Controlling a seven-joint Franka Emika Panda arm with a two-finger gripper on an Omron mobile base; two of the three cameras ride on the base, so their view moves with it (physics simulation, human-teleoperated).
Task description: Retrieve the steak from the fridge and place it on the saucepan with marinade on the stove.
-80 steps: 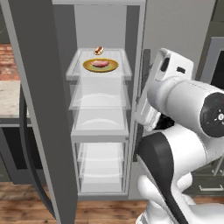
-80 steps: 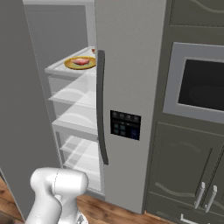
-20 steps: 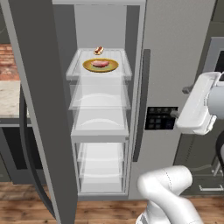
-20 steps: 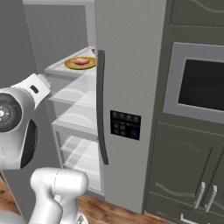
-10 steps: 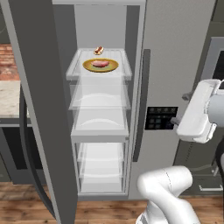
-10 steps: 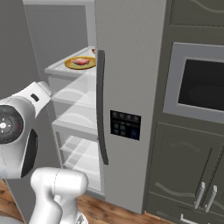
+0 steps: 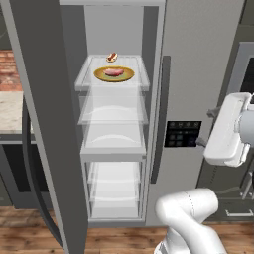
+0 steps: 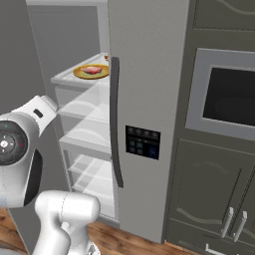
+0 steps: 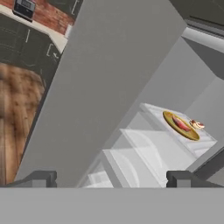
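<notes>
Your two-finger gripper (image 9: pixel 111 177), wide open and empty, could nudge the yellow-olive plate (image 9: pixel 181 126) at two o'clock, spilling the pink marbled steak (image 9: pixel 180 124).

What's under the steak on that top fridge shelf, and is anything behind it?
The steak lies on a round yellow-olive plate, which rests on the top glass shelf of the open fridge. Behind the plate sits a tiny red-and-white item. The plate's middle is covered by the steak.

Floor: warm brown wood planks (image 7: pixel 124 238).
Cabinets: dark grey-green panelled doors (image 8: pixel 209 199) with pale bar handles.
Wall oven: steel frame, dark glass (image 8: pixel 231 102).
Wall: red brick (image 7: pixel 11 69).
Counter: pale stone (image 7: pixel 10 106).
</notes>
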